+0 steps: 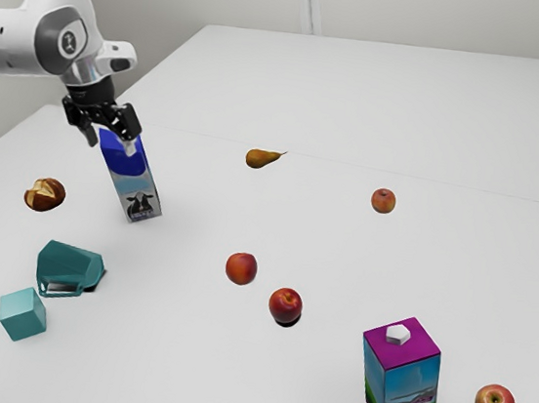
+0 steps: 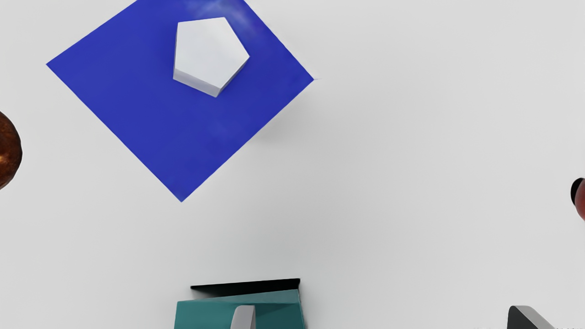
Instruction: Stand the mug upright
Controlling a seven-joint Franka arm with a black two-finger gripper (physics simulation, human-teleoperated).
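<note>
The white table (image 1: 192, 349) bears everything by its flat top, and the white arm (image 1: 54, 33) reaches in over it from the exterior view's left. The milk carton with the blue top (image 1: 136, 185) and the purple-topped carton (image 1: 399, 385) stand upright, each steady on its square base. The task's thing, the teal mug (image 1: 69, 270), lies on its side near the blue-topped carton, between that and the pale teal cube (image 1: 23, 314); its faceted wall probably keeps it from rolling, and its body will need turning until the base is down. The cube sits on a flat face, just beside the mug, and may crowd a finger coming in on that side. The bread roll (image 1: 45, 195), the pear (image 1: 263, 158) and the round red fruits (image 1: 285, 306) simply rest on their own curves, scattered about and held by nothing. The gripper (image 2: 386, 317) hangs above the table, pointing down, its fingers spread wide with nothing between them: it is released and holds nothing. In the wrist view one fingertip overlaps the mug, but that looks to be mere line of sight, with the mug well below.
</note>
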